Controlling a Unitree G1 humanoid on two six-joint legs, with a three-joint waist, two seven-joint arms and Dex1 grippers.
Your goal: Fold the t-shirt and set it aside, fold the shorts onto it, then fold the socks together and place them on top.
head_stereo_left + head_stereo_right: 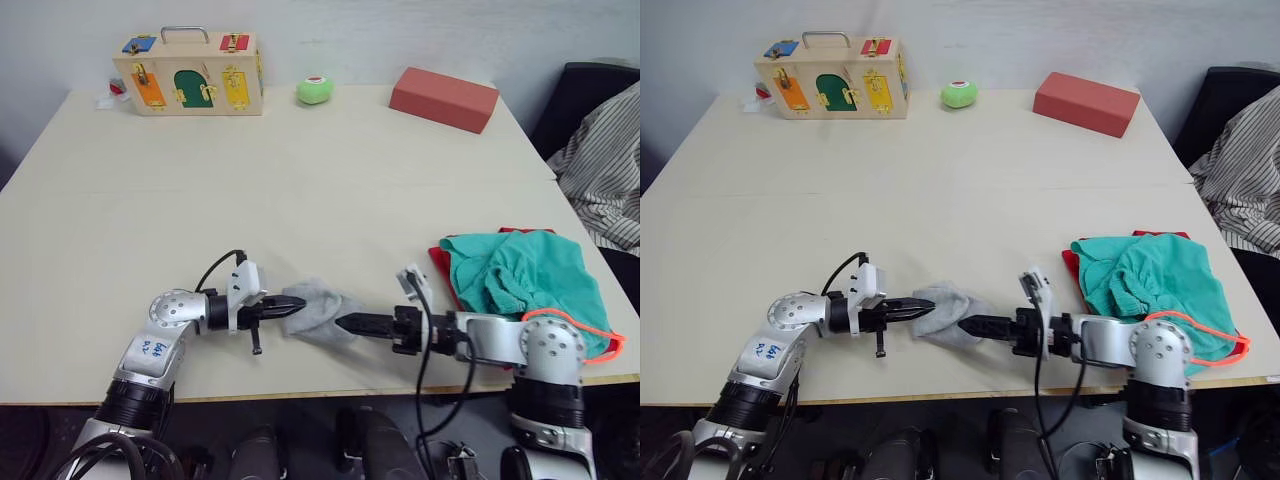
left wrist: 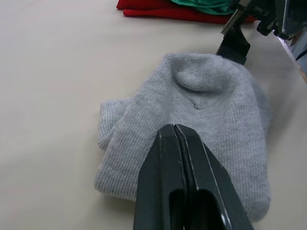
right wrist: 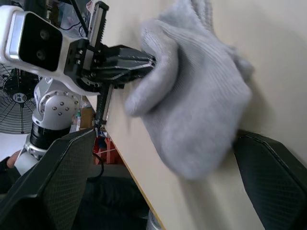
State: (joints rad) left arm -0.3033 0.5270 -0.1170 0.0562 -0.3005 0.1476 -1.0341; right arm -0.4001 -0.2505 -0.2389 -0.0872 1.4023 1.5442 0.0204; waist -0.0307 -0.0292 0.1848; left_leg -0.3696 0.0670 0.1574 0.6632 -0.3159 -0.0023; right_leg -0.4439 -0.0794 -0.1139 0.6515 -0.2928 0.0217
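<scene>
Grey knit is what both arms are working on — the socks [image 1: 318,312] lie bunched near the front edge of the table [image 1: 300,190], between the two tools. The left tool [image 1: 290,305] has its fingers pressed together with no gap showing, their tips at the edge of the sock nearest it, most likely pinching that edge so the pair can be doubled over. The right tool [image 1: 342,322] meets the bundle from the opposite side; its own wrist view shows its fingers spread wide, one on each side of the sock, so it is framing the fabric rather than gripping it, probably to steady or take the far end.

Just to the right sits the pile this pair is meant to top: the teal shorts [image 1: 525,280] folded over the red t-shirt [image 1: 443,268], whose edge peeks out beneath, with the orange drawstring [image 1: 585,325] trailing near the table's front edge. The path from socks to pile looks short and open.

Well apart along the far edge stand a wooden latch box [image 1: 190,73], a small green toy [image 1: 315,90] and a salmon-red block [image 1: 444,98] — none in the way. Striped cloth [image 1: 605,170] hangs off to the right, beyond the table.
</scene>
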